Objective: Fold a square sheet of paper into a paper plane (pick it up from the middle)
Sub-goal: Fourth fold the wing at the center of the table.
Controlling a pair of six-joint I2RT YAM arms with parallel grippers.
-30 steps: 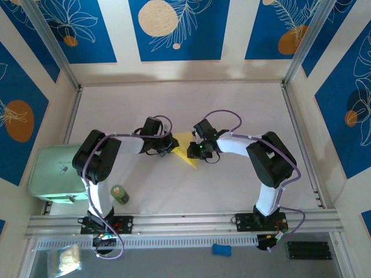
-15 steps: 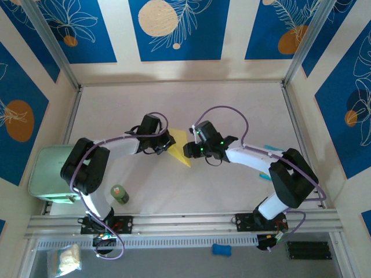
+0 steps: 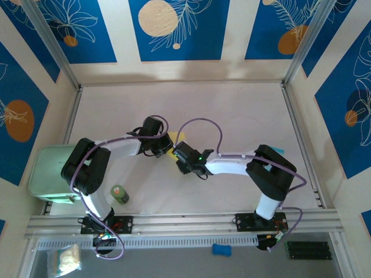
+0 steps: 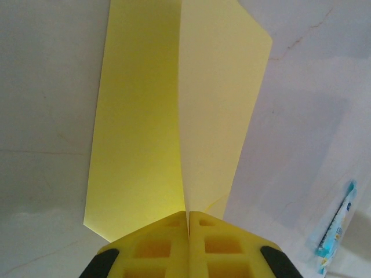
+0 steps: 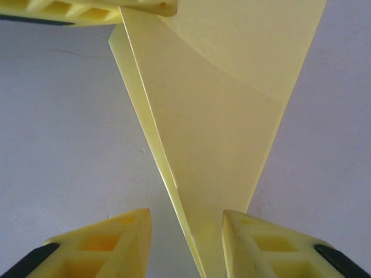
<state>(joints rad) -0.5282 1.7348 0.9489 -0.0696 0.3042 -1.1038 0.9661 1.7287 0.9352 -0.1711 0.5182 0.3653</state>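
Observation:
The square sheet of paper is folded into a pale-yellow pointed paper plane (image 4: 174,116) with a centre crease, held just above the middle of the table. My left gripper (image 4: 188,217) is shut on its centre fold at the wide end; from above, that gripper (image 3: 164,145) sits left of the yellow paper (image 3: 175,139). The plane's sharp point (image 5: 220,127) runs down between the fingers of my right gripper (image 5: 186,215), which is open; only the left pad stands apart from the paper, and the right finger overlaps its edge. A left finger (image 5: 87,11) shows at the top of the right wrist view.
A mint-green box (image 3: 55,174) sits at the table's left edge with a small green bottle (image 3: 119,194) beside it. A blue-green packet (image 4: 336,223) lies on the table to the right (image 3: 277,150). Aluminium rails edge the table.
The right arm has swung left and nearer, bringing its gripper from the paper's right side to its pointed near end. The left gripper stays shut on the paper, hardly moved.

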